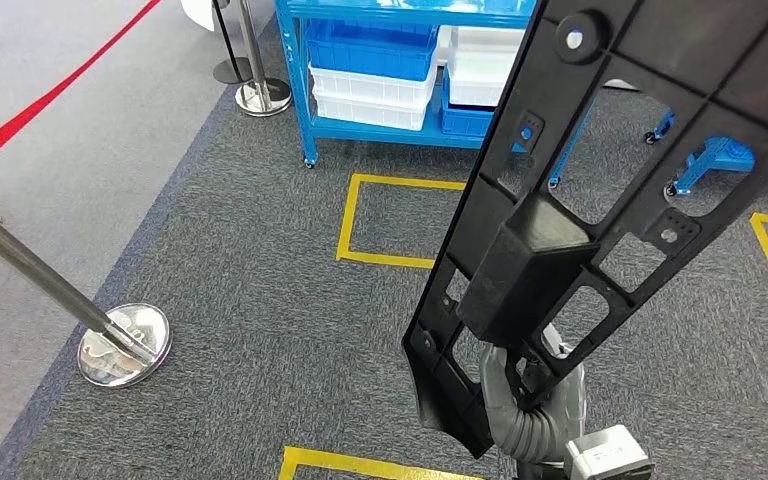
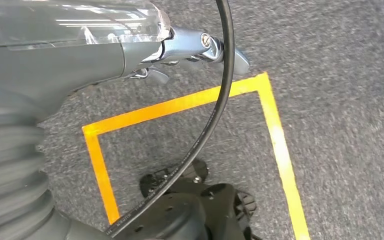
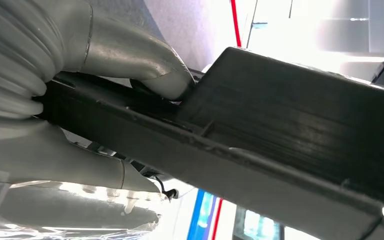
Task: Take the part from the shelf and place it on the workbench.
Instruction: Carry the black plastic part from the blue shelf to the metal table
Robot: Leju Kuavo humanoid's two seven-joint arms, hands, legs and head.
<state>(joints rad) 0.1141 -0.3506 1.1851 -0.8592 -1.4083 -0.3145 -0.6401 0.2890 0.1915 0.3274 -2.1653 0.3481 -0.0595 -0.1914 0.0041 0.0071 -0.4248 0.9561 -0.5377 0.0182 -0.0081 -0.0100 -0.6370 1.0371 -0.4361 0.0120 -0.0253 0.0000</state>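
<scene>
While my right hand (image 3: 95, 115) clamps the part (image 1: 600, 190), a long black slotted frame raised over carpet, near the blue shelf (image 1: 400, 70), left hand (image 2: 190, 55) loosely curled, empty

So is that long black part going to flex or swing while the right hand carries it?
The black part looks like ribbed, cut-out moulded plastic, so probably stiff and light for its length. The right hand grips it near the lower end, with most of it sticking out above, so it may lever or twist in the hold. Smooth surfaces might slip.
</scene>
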